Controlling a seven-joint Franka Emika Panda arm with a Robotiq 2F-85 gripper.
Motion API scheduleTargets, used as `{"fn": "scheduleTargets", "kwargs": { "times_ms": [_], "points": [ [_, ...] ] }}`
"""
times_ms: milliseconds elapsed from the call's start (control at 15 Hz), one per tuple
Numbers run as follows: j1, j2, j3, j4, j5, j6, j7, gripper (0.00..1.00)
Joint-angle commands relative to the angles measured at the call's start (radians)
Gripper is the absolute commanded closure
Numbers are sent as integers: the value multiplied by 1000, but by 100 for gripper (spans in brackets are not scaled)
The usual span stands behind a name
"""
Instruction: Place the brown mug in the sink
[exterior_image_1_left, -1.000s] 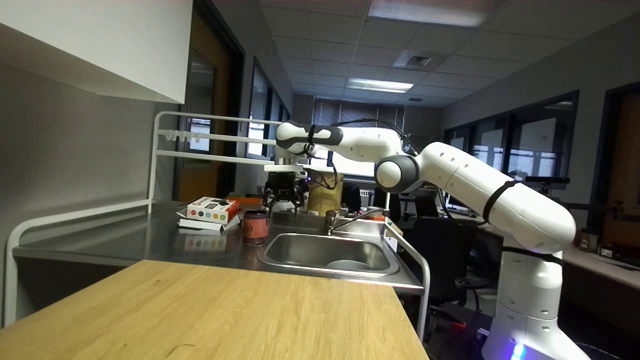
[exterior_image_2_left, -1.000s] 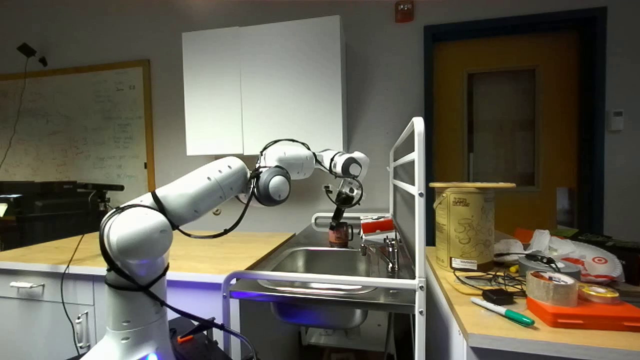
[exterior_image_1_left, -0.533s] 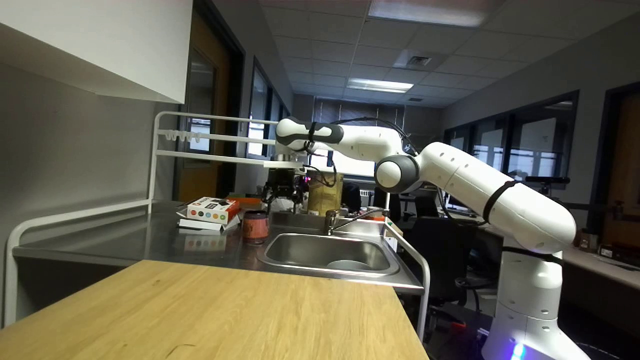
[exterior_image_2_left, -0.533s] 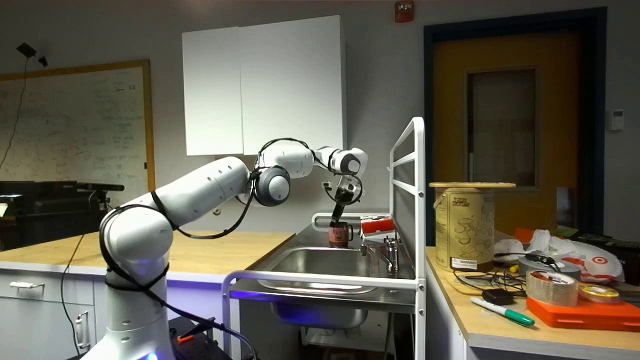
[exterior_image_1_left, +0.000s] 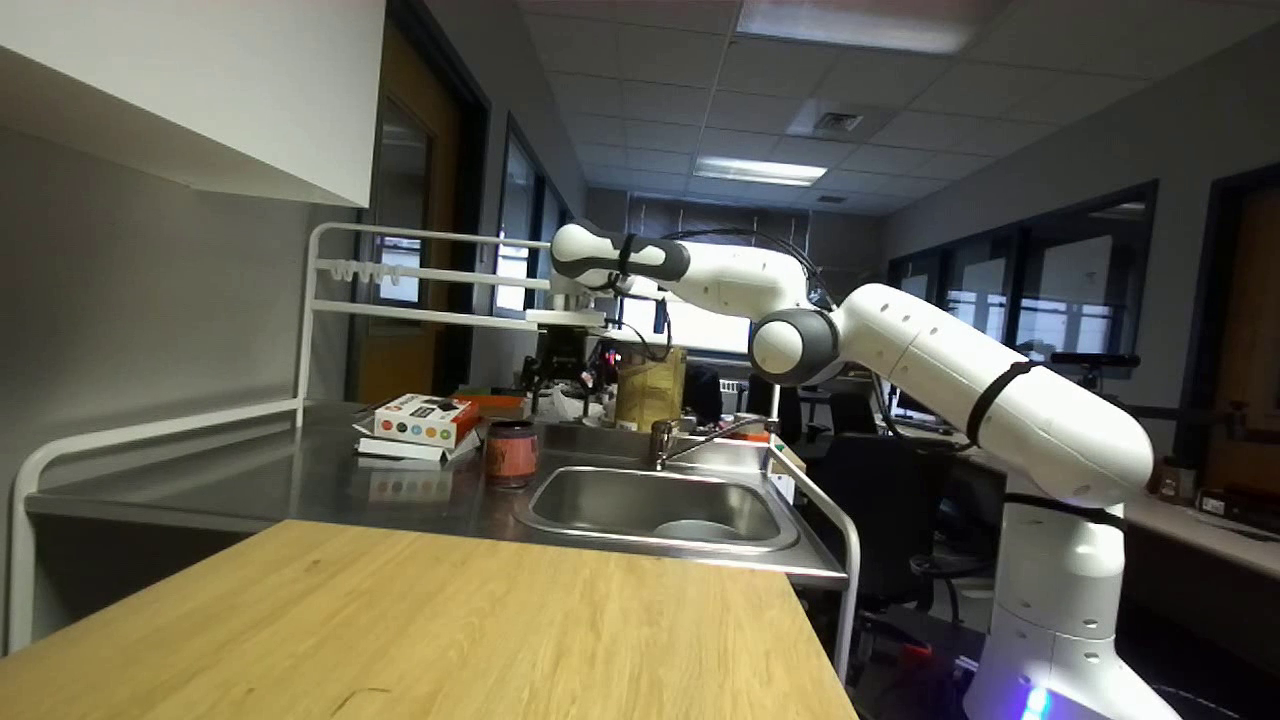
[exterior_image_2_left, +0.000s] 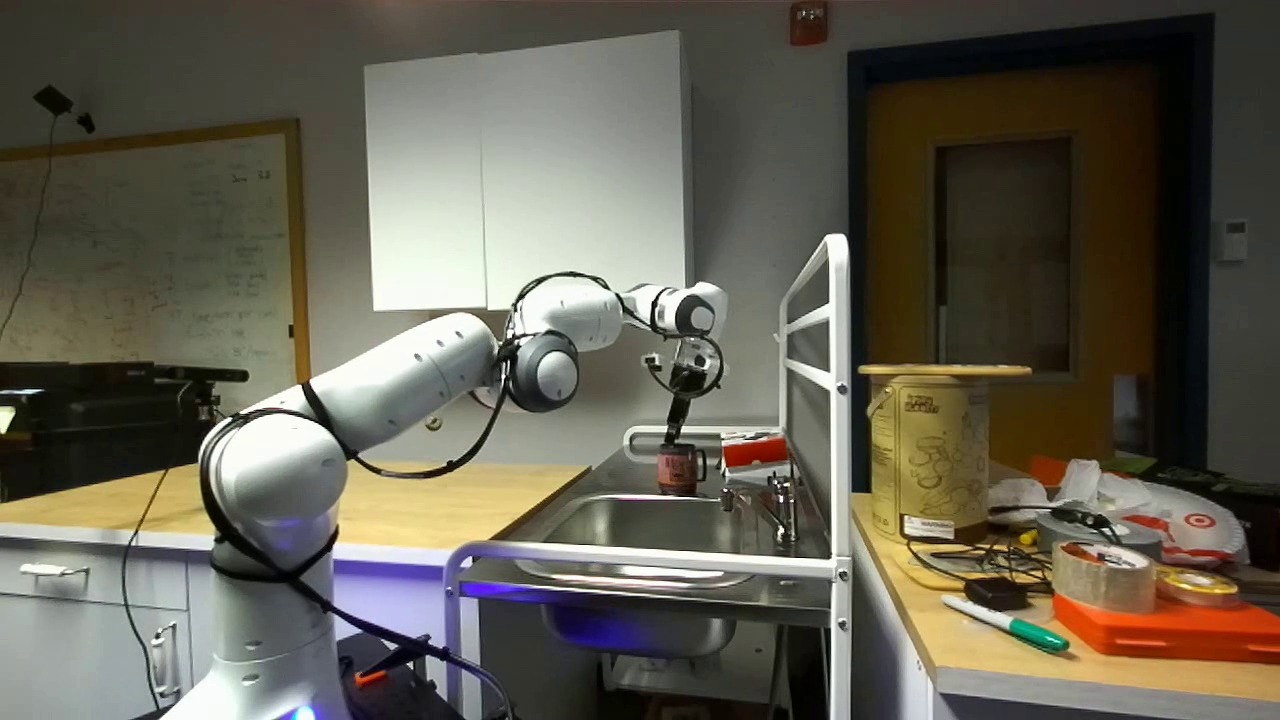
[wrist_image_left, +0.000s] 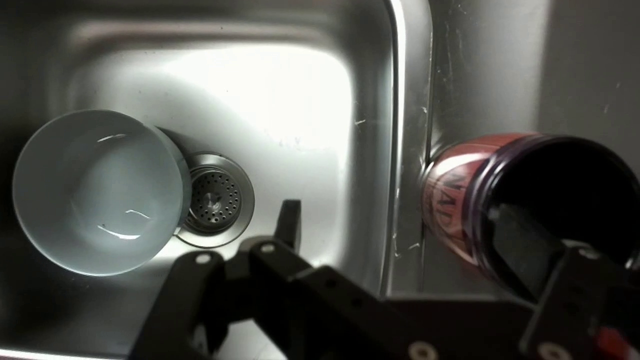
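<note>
The mug is reddish brown with a dark rim and stands upright on the steel counter beside the sink. It also shows in an exterior view, with its handle toward the faucet, and in the wrist view. The sink also shows in the wrist view. My gripper is open and empty. In the wrist view one finger overlaps the mug's dark mouth and the other is over the sink. In an exterior view the gripper is above counter height, higher than the mug.
A pale bowl sits in the sink by the drain. A faucet stands at the sink's edge. A white and orange box lies on the counter near the mug. A white rail borders the counter. A wooden table adjoins it.
My gripper has risen a little and turned more upright above the mug. The mug has not moved.
</note>
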Motion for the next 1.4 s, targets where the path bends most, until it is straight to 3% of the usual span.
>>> {"fn": "scheduleTargets", "kwargs": {
  "times_ms": [0, 67, 133, 200, 267, 333, 400, 467, 800, 1333],
  "points": [
    [18, -20, -15, -32, -25, 18, 16, 0],
    [20, -18, -16, -34, -26, 17, 15, 0],
    [10, 40, 14, 66, -50, -26, 28, 0],
    [26, -14, -17, -34, -37, 14, 14, 0],
    [30, -12, -19, -35, -44, 15, 16, 0],
    [20, 46, 6, 67, -69, -26, 29, 0],
    [24, 49, 6, 70, -76, -27, 30, 0],
    [35, -6, -16, -31, -64, 18, 15, 0],
    [19, -3, 31, -21, -5, 70, -23, 0],
    [45, -4, 19, -40, -31, 108, -14, 0]
  ]
}}
